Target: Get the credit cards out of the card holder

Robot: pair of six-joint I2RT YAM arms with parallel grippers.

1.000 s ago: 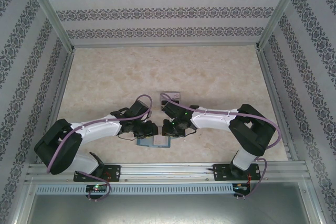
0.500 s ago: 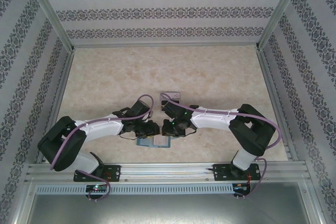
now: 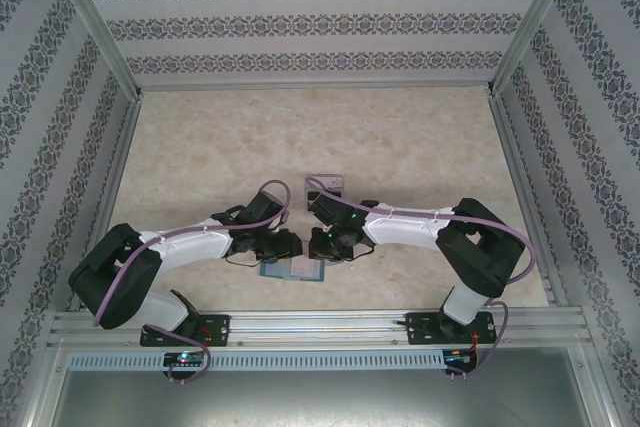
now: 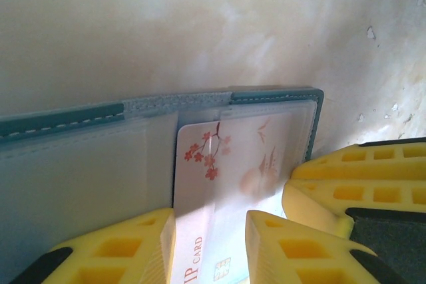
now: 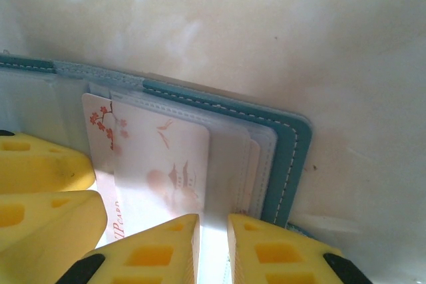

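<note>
The teal-blue card holder [image 3: 293,271] lies open on the table near the front edge, between both arms. A pale pinkish-white credit card [image 4: 226,157] with red blossoms sticks partway out of its clear pocket. My left gripper [image 4: 210,231] stands over the card's free end, jaws apart, the card's face showing in the gap. My right gripper [image 5: 213,231] is nearly closed on the pocket edge of the card holder [image 5: 293,157], just right of the card [image 5: 153,157]. From above, the left gripper [image 3: 290,247] and right gripper [image 3: 318,247] almost touch. No dark card shows.
A small grey rectangle [image 3: 327,184] lies on the table just behind the two wrists. Aluminium frame posts and patterned walls enclose the beige table [image 3: 300,137], with open room toward the back. The right fingers [image 4: 359,184] crowd the left gripper's side.
The left arm's elbow has shifted slightly. Both grippers stay over the card holder, which has not moved.
</note>
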